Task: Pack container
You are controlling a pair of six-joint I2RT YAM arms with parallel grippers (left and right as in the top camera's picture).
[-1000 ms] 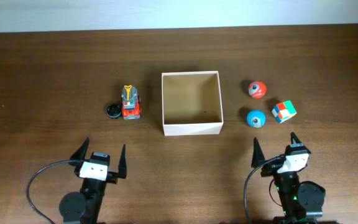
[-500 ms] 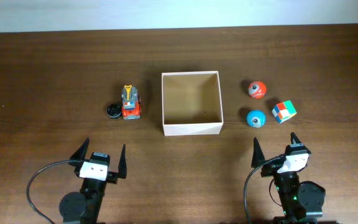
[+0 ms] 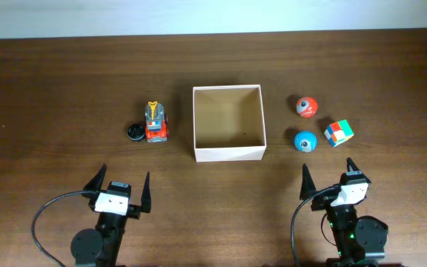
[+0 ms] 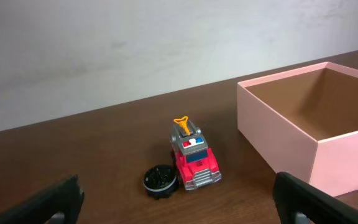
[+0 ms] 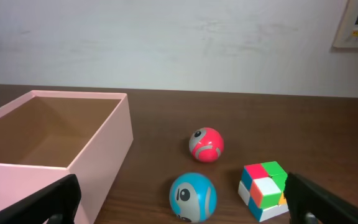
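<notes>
The container (image 3: 228, 153) is an open square box with white walls and a tan inside, empty, at the table's middle; it shows in the left wrist view (image 4: 328, 146) and right wrist view (image 5: 104, 152). Left of it stand a red toy truck (image 3: 155, 122) (image 4: 193, 158) and a black round disc (image 3: 135, 132) (image 4: 161, 180). Right of it lie a red ball (image 3: 306, 106) (image 5: 206, 144), a blue ball (image 3: 305, 141) (image 5: 192, 196) and a colour cube (image 3: 338, 133) (image 5: 264, 190). My left gripper (image 3: 119, 185) (image 4: 179, 205) and right gripper (image 3: 329, 178) (image 5: 182, 205) are open and empty, near the front edge.
The dark wooden table (image 3: 65, 89) ends at a pale wall behind. A black cable (image 3: 47, 215) loops beside the left arm's base.
</notes>
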